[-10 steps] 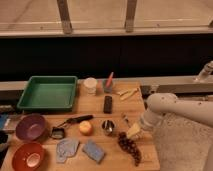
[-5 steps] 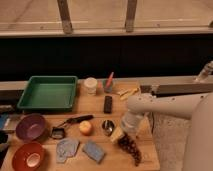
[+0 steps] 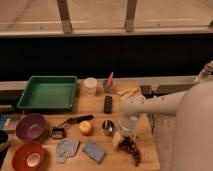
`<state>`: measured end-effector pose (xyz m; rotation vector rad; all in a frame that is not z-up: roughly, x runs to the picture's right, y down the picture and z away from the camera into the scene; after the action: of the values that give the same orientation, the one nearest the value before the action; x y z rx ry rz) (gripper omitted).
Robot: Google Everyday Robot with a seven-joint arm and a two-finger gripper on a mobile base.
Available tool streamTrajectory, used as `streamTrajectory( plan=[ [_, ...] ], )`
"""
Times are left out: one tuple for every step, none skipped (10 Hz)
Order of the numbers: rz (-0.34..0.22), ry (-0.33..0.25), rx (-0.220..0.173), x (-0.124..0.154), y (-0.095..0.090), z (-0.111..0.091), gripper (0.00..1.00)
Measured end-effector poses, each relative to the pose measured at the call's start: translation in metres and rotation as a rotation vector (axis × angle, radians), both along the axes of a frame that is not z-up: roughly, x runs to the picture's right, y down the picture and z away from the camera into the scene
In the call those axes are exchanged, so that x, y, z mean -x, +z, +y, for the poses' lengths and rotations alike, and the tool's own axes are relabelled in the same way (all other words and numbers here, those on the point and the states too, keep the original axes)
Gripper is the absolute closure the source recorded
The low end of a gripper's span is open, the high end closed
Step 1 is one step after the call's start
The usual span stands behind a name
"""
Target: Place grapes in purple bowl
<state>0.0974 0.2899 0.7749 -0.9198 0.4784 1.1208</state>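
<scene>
Since the earlier frame the white arm has swung in from the right and lowered, so the claw (image 3: 127,135) now hangs to the right of the round orange fruit (image 3: 86,128), just above the far end of the elongated bunch of dark red-purple grapes (image 3: 131,149). It is half open; whether it is closing I cannot tell. The grapes lie on the wooden table (image 3: 150,160), right of the fruit and nearer the camera, not lifted. The round dark purple bowl (image 3: 31,126) sits well to the fruit's left, with a black-handled tool (image 3: 75,120) between. The risk, as I judge it, is a grip on only a few berries, letting the bunch sag or drop during the long carry, or brushing the cup and fruit on the way across.
</scene>
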Motion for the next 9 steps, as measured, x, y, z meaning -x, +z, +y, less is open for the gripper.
streamTrajectory(
  plan=[
    [0.015,-0.006,-0.008,-0.003,-0.003,-0.002,0.65],
    [0.027,-0.012,-0.02,-0.005,-0.006,-0.006,0.78],
    [0.031,-0.013,-0.03,-0.007,-0.007,-0.009,0.86],
    [0.033,-0.007,-0.046,-0.008,-0.009,-0.014,0.95],
    [0.035,0.001,-0.067,-0.01,-0.013,-0.022,1.0],
    [0.028,0.003,-0.106,-0.011,-0.017,-0.038,1.0],
    [0.026,0.007,-0.133,-0.013,-0.021,-0.051,1.0],
    [0.02,0.013,-0.177,-0.015,-0.027,-0.074,1.0],
    [0.016,0.017,-0.214,-0.016,-0.033,-0.093,1.0]
  ],
)
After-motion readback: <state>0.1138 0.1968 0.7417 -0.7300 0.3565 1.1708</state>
